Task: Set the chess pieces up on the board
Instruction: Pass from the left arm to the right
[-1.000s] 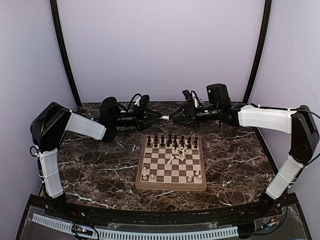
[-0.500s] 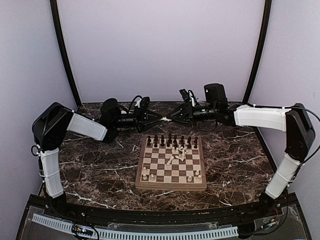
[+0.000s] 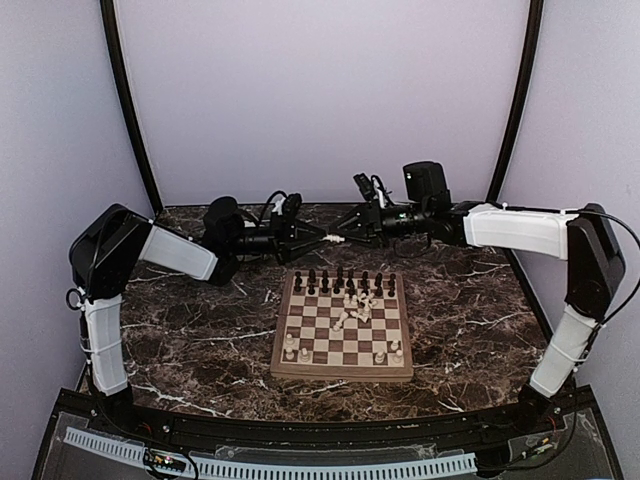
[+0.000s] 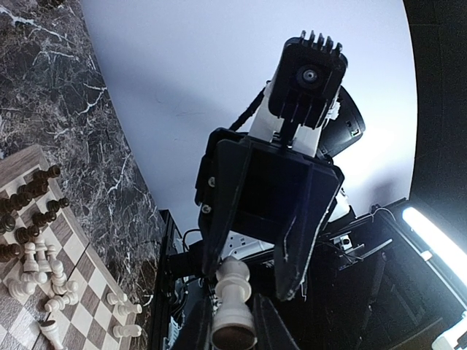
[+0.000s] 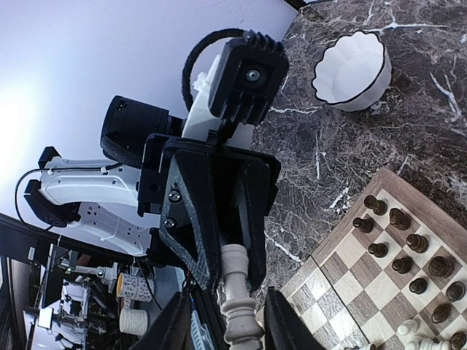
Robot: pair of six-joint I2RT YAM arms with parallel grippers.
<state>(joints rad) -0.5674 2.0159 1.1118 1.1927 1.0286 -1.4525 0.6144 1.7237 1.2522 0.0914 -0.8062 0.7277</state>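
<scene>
Your right arm point(image 3: 510, 228) has barely moved since the earlier view, keeping your right gripper point(image 5: 228, 328) close to the left gripper point(image 4: 232, 332). They meet in the air above the far edge of the board point(image 3: 345, 372). Your left arm point(image 3: 175, 252) reaches in from the other side. The board lies on the dark marble bench point(image 3: 200, 330). Dark chess pieces point(image 3: 340, 281) stand along its far side, white ones lie toppled mid-board, and a few stand upright near you. The left gripper is clamped on a white piece point(image 4: 233, 295). Its long axis is level and its head points at the right gripper, whose jaws sit apart on either side of it.
</scene>
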